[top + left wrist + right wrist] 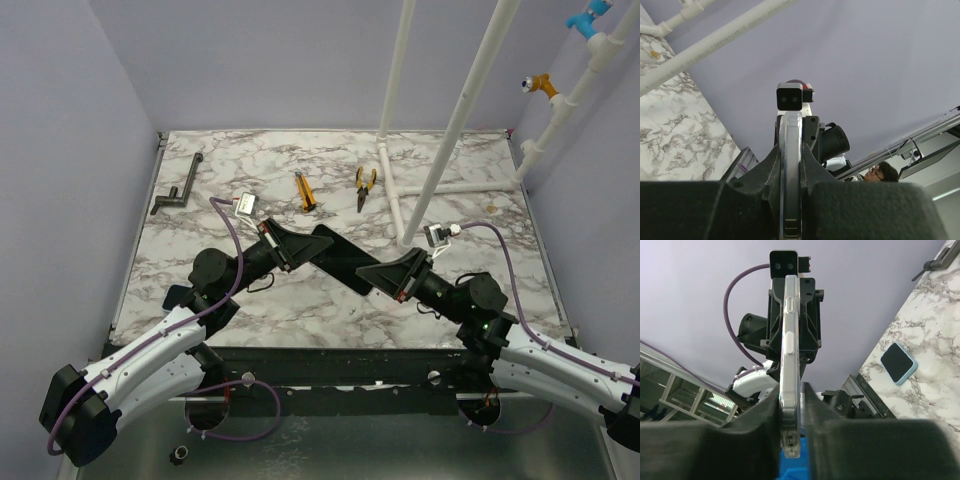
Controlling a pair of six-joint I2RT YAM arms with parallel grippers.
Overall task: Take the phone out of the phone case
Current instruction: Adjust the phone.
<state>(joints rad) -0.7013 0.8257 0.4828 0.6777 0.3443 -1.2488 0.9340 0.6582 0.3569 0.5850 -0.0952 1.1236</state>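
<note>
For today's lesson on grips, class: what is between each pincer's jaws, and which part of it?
The cased phone: the left pincer clamps one end, pressing its flat faces; the right pincer is opening around the opposite end.

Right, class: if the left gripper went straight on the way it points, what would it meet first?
The phone held by the left gripper itself; beyond it, the right gripper at the opposite end, seemingly in line.

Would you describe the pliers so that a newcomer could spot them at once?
On the marble table, find the white pipe frame, far right. Just left of its base lie the pliers, beside a utility knife. Only the pliers have two curved yellow handles; the knife is one straight bar.
</note>
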